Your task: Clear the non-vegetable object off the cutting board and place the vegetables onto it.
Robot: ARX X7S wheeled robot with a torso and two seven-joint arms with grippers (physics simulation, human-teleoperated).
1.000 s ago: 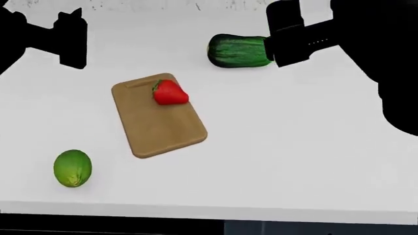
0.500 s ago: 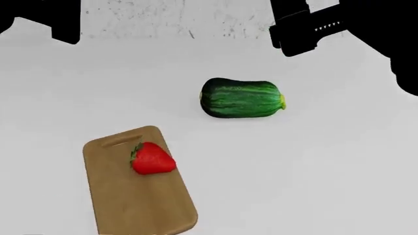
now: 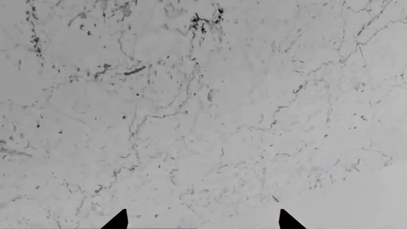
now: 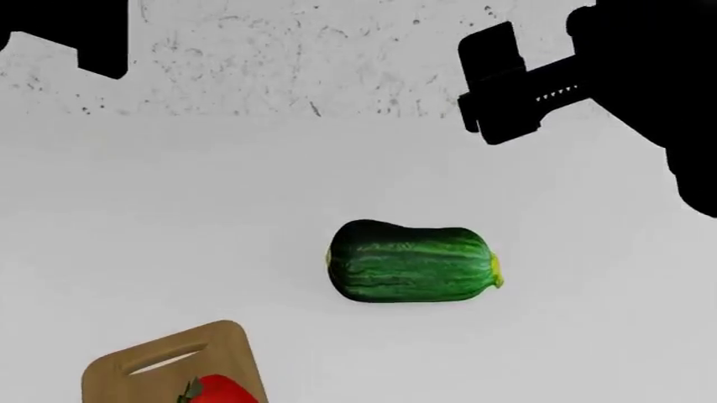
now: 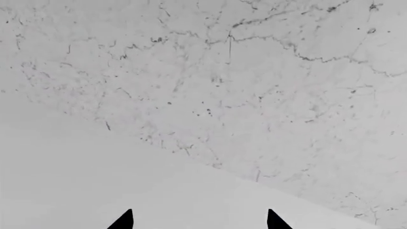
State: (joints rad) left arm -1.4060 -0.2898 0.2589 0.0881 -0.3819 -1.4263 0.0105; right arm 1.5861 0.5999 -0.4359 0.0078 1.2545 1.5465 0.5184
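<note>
While lying near the middle of the head view on the white table (image 4: 583,319), showing whole: zucchini (image 4: 412,262), dark green with lighter stripes, yellow tip pointing toward the robot's right. Sitting well apart from it at the lower edge of that view, cutting board (image 4: 146,365), only the slot-handle end showing, the rest cut off by the frame. Peeking over the bottom edge on the board, strawberry (image 4: 215,391), just a red top and a bit of green cap visible.

Hanging high at upper right as a black silhouette, right gripper (image 5: 198,220), far above and beyond the zucchini, touching nothing; finger detail lost in the dark shape from the head camera. Showing in the right wrist view only as two dark tips spread apart, with nothing between them, so jaws standing open. Appearing at upper left mostly cropped, left gripper (image 3: 202,220); likewise two separated tips in the left wrist view, jaws open and empty. Filling both wrist views, speckled grey wall (image 3: 203,95), with no task object visible.
</note>
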